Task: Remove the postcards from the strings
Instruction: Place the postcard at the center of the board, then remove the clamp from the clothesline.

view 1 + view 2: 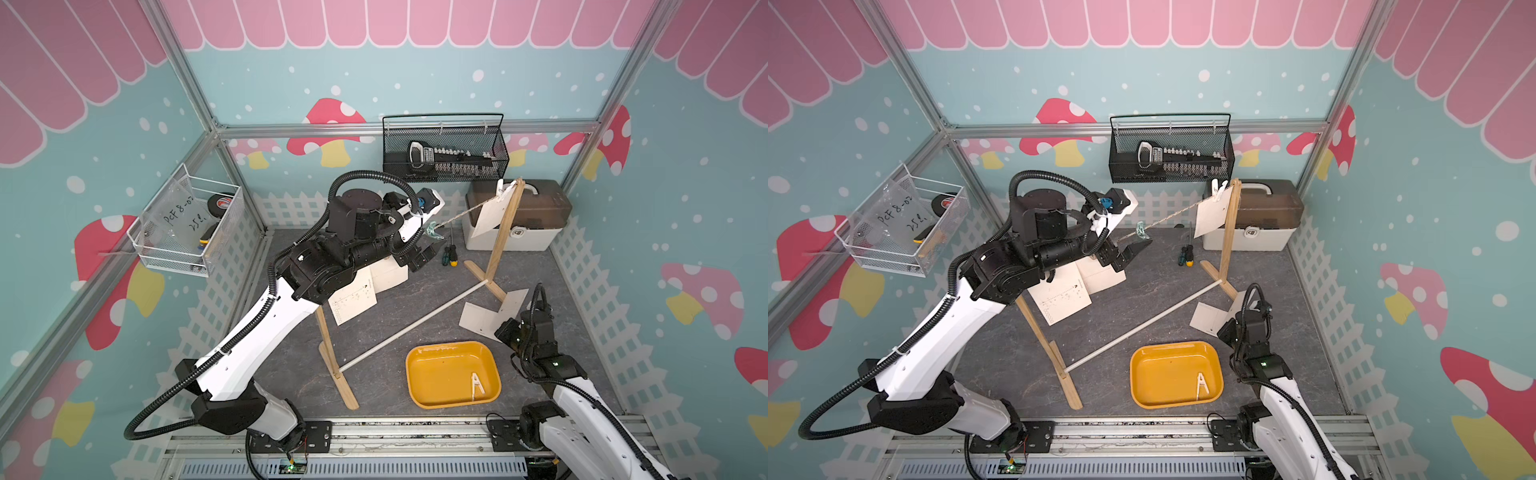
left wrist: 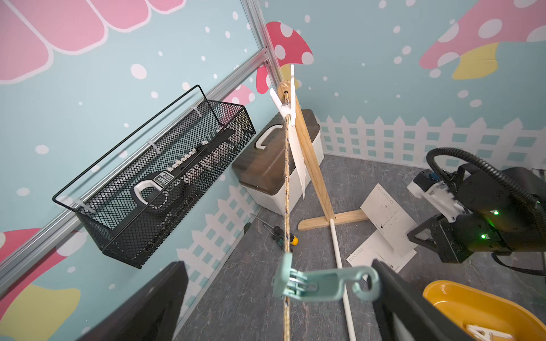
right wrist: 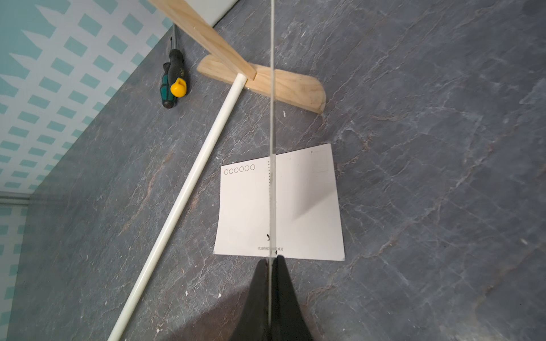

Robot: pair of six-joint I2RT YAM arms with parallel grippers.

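- Standing at the near edge, I see a yellow tray with one white clothespin in it.
- Just beyond, the right jaws are pinched shut on the edge of a held postcard, upright over a flat postcard lying on the desk.
- The flat postcard shows six small circles in a row, a dotted line and Chinese print too fine to read.
- These cards look thin, light and easily creased, so I'd pinch one gently by a free edge.
- Mid-span, the left jaws stand wide on either side of the string, holding nothing. A green clothespin hangs there beside one of them.
- Under that arm are a printed postcard and a second postcard. Their tops are hidden, so I cannot tell whether they are clipped.
- Farther off, the far postcard hangs from the string by the far post, under a far clothespin.
- On the side wall, a plastic bag bears handwriting like "PCF 8-02".
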